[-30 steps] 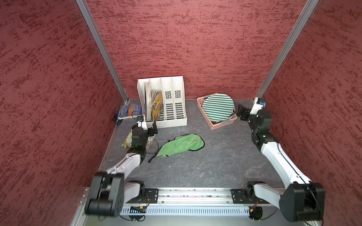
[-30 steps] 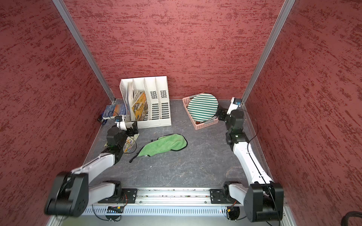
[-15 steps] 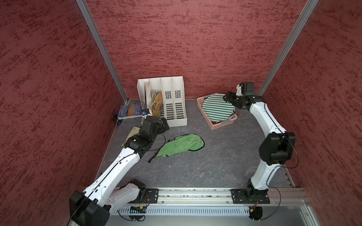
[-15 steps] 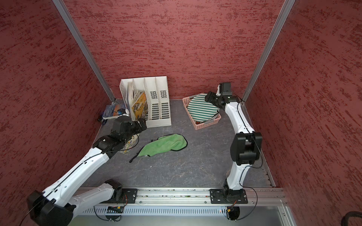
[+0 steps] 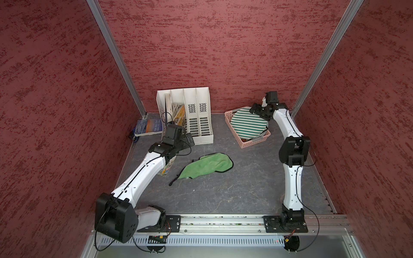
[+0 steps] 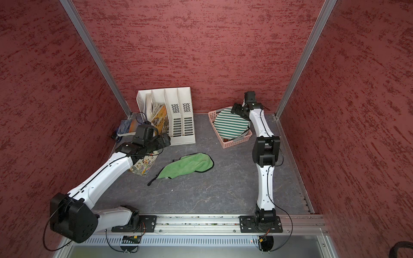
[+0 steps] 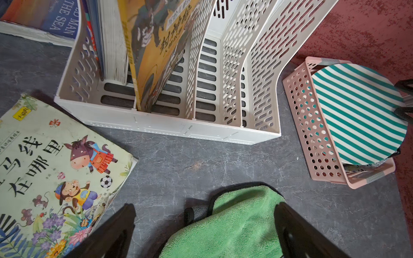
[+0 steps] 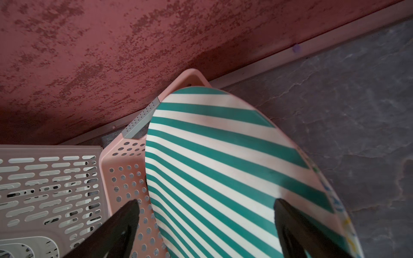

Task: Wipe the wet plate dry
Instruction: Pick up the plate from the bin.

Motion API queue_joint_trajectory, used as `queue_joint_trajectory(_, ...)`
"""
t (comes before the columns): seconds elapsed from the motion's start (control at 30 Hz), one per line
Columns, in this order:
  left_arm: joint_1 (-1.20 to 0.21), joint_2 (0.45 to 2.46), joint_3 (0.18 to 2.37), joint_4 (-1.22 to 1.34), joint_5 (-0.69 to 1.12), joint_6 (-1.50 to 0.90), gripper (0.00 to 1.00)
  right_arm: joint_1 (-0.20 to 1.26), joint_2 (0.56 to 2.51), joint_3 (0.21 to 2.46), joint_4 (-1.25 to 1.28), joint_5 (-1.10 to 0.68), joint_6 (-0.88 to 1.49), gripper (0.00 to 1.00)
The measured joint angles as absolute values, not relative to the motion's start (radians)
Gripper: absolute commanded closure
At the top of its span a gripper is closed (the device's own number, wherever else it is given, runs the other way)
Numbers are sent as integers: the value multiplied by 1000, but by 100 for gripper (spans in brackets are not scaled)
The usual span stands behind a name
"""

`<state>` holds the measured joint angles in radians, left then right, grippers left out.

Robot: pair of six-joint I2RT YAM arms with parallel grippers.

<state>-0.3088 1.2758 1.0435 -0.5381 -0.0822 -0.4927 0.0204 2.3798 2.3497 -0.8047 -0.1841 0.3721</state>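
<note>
The round plate (image 5: pixel 248 125), smooth and glossy with teal and white stripes, lies tilted in a pink perforated plastic basket (image 5: pixel 252 141) at the far right of the grey, marble-veined desk (image 5: pixel 223 196). The right tool (image 8: pixel 206 202) hangs over it with its black fingers (image 8: pixel 120 227) spread wide, one above the striped face and one above the basket wall, gripping nothing. A green terry cloth (image 5: pixel 205 166) edged in dark piping lies crumpled mid-desk. Its looped pile is clear only in the left wrist view, where the left tool (image 7: pixel 205 206) frames the cloth's end, equally wide open and empty. That view also shows a cartoon picture book (image 7: pixel 55 167) flat beside a white slotted plastic file rack (image 7: pixel 178 130). In both top views the left arm (image 5: pixel 143 172) covers most of that book.
</note>
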Motion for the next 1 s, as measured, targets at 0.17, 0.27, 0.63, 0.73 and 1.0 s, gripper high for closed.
queue_joint_trajectory(0.17,-297,1316,1062,-530,-62,-498,0,18,2331,2278,-761,-155,329,2)
queue_joint_trajectory(0.27,-297,1344,1080,-518,-45,-505,0,14,2318,2266,-746,-141,315,2)
queue_joint_trajectory(0.63,-303,1393,1121,-516,-16,-512,0,-2,2315,2230,-729,-152,310,8)
queue_joint_trajectory(0.73,-303,1393,1121,-517,-10,-512,0,-3,2315,2217,-727,-168,309,5)
queue_joint_trajectory(1.0,-304,1393,1121,-517,2,-512,0,-14,2272,2167,-656,-175,303,2)
